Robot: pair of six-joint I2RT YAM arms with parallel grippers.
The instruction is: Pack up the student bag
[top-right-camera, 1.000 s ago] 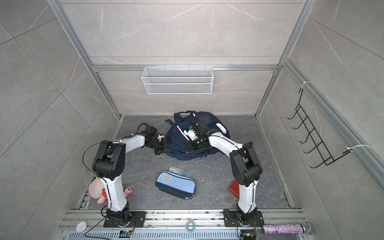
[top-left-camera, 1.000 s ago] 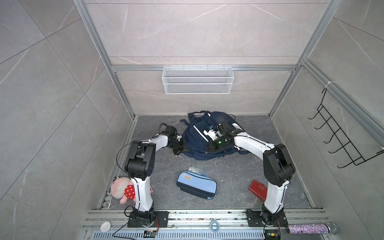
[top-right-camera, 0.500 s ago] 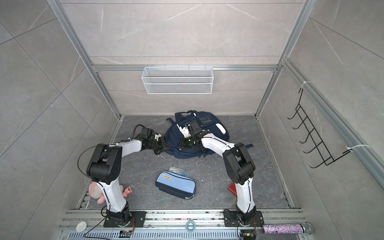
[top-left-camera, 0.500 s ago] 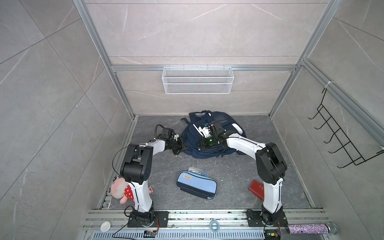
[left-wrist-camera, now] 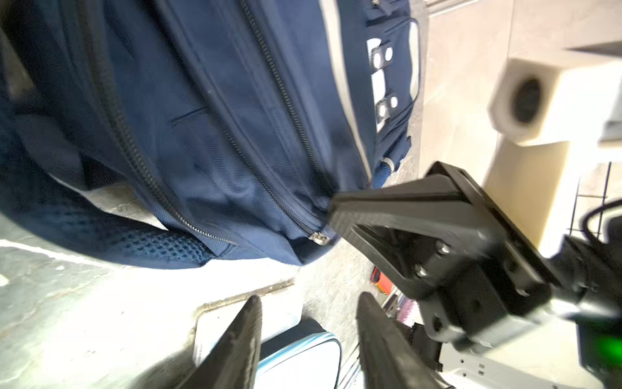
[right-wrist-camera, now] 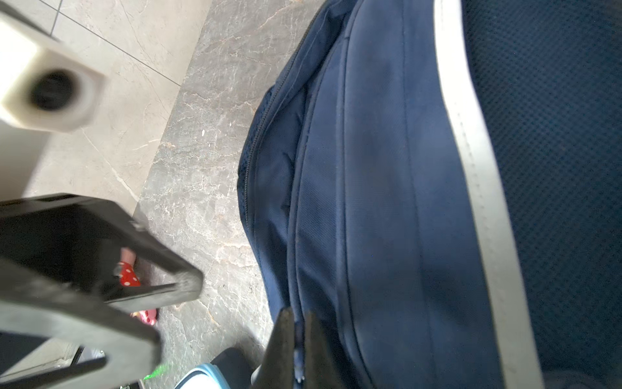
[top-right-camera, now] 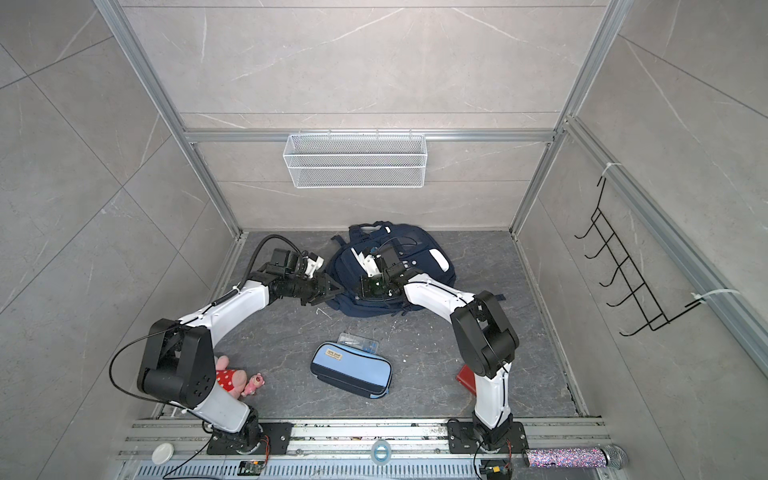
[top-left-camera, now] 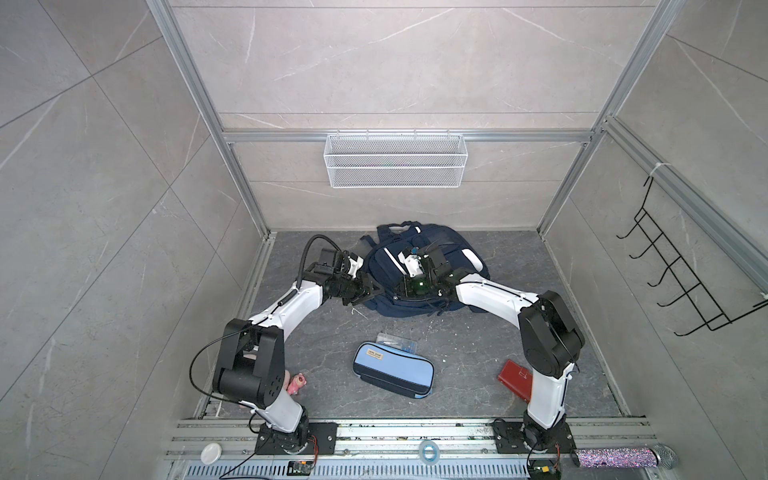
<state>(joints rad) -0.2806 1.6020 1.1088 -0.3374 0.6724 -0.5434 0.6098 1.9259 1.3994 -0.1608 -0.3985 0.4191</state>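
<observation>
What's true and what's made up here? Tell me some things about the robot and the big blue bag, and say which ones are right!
1. The light-blue pencil case is inside the student bag. False: it lies on the floor in front of the bag, apart from it.
2. The left tool is open, with nothing in it. True.
3. The right tool is wide open above the pencil case. False: it is shut, pinching the bag's side.
4. A plush toy in a red dotted dress lies by the left arm's base. True.
5. A red flat item lies on the floor by the right arm's base. True.
</observation>
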